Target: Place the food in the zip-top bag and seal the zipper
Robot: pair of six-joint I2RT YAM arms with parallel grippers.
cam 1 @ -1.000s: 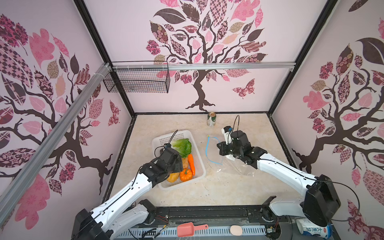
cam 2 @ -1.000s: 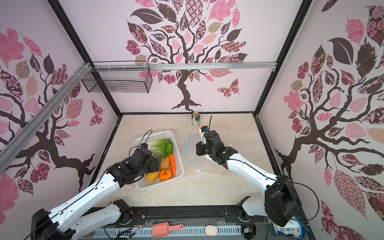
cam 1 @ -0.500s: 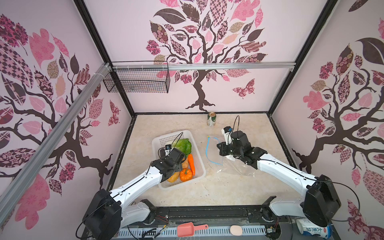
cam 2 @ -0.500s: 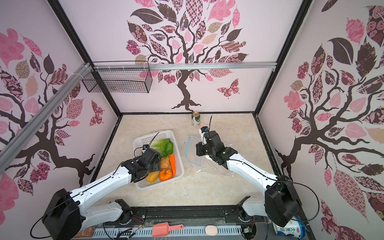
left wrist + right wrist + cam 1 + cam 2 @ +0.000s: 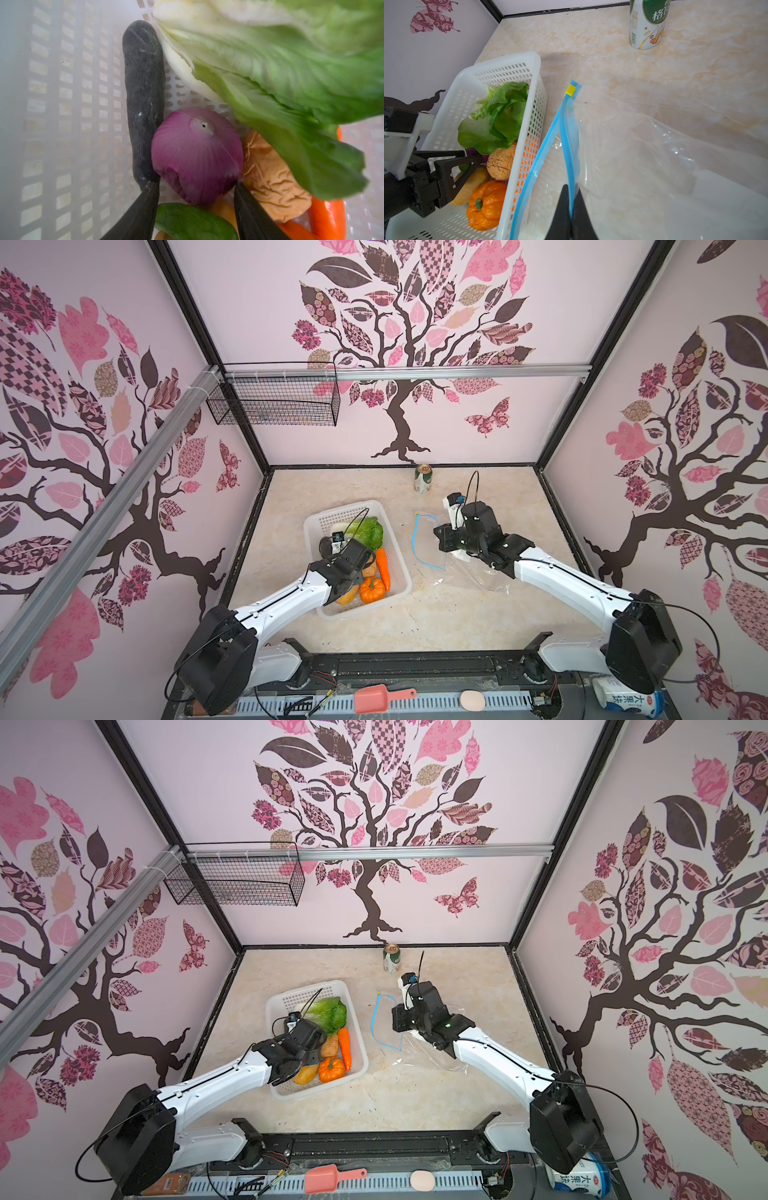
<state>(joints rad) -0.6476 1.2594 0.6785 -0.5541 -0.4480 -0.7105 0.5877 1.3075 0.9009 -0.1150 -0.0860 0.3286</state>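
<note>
We see the left gripper (image 5: 195, 185) down inside the basket (image 5: 62, 104), its fingers (image 5: 143, 207) partly apart on either side of the onion (image 5: 197, 153). One tip sits between onion and cucumber (image 5: 143, 99), the other between onion and potato (image 5: 270, 176). Both tips lie against the onion's sides, though we cannot tell whether they squeeze it. The pepper (image 5: 193, 224) lies just beside the onion, and the lettuce (image 5: 270, 72) spreads over the potato. In a top view we find the lettuce at the basket's far end, the carrot (image 5: 382, 568) along its right wall and the pumpkin (image 5: 371, 589) at the near end, beside the carrot's tip; all the food we can see is in the basket. The bag (image 5: 469, 576) lies on the table (image 5: 415, 626) to the right of the basket, its clear body spread under the right arm. The right gripper (image 5: 571, 199) is pinched tight on one lip of the zipper (image 5: 568, 145), holding it above the other lip, which runs low just beside the basket's outer wall, so the mouth gapes. The yellow slider (image 5: 569, 90) sits at the far end, where the lips meet. The can (image 5: 423, 479) stands upright near the back wall, well apart from the bag.
</note>
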